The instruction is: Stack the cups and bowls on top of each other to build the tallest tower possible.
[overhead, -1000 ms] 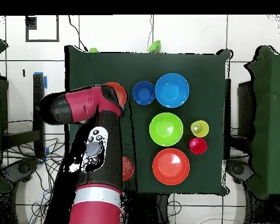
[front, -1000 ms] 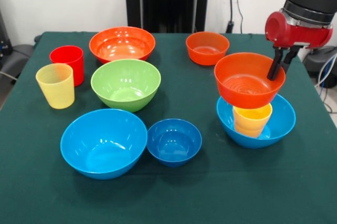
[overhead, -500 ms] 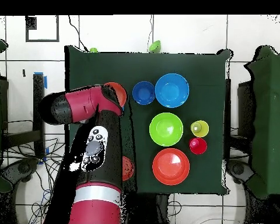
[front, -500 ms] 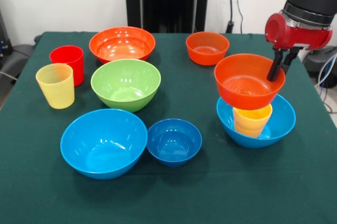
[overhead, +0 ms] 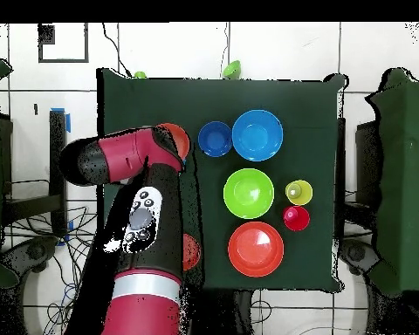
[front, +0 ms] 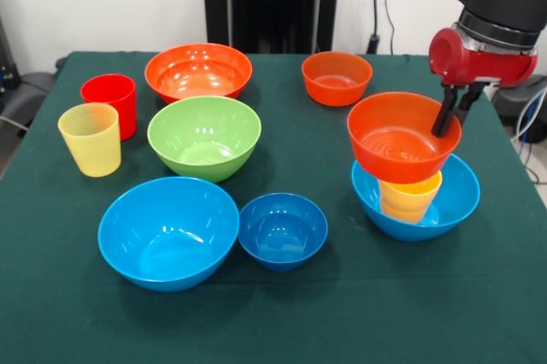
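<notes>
Working across my front view from the left, I see the red cup standing upright on the green table cloth, with the pale yellow cup just in front of it and touching or nearly touching it. Next comes the large orange bowl toward the back, the green bowl just in front of it, and a large light-blue bowl nearest the camera. The small dark-blue bowl sits right beside that light-blue bowl, their rims touching or nearly so. A small orange bowl stands alone toward the back. On the right I find the tower: a second light-blue bowl forms its base, the yellow-orange cups stand nested inside it, and an orange bowl sits over the cups, tilted slightly. The gripper is clamped on the right-hand rim of that top orange bowl, one finger inside the wall and one outside. In my overhead view the red arm covers most of the tower.
</notes>
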`<action>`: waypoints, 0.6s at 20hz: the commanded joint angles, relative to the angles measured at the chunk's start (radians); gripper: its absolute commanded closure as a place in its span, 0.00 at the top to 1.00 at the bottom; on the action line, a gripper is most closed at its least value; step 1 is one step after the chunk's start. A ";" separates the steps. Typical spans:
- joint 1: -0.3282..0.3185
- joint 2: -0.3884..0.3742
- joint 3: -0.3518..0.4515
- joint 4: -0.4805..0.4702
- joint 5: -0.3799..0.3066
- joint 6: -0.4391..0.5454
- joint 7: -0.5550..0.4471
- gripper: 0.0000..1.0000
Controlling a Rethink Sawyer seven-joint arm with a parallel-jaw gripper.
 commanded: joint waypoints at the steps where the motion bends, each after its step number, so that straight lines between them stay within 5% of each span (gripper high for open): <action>1: -0.007 0.024 0.089 -0.026 0.020 -0.009 0.108 0.00; 12: -0.013 0.012 0.107 0.013 0.040 -0.044 0.114 0.00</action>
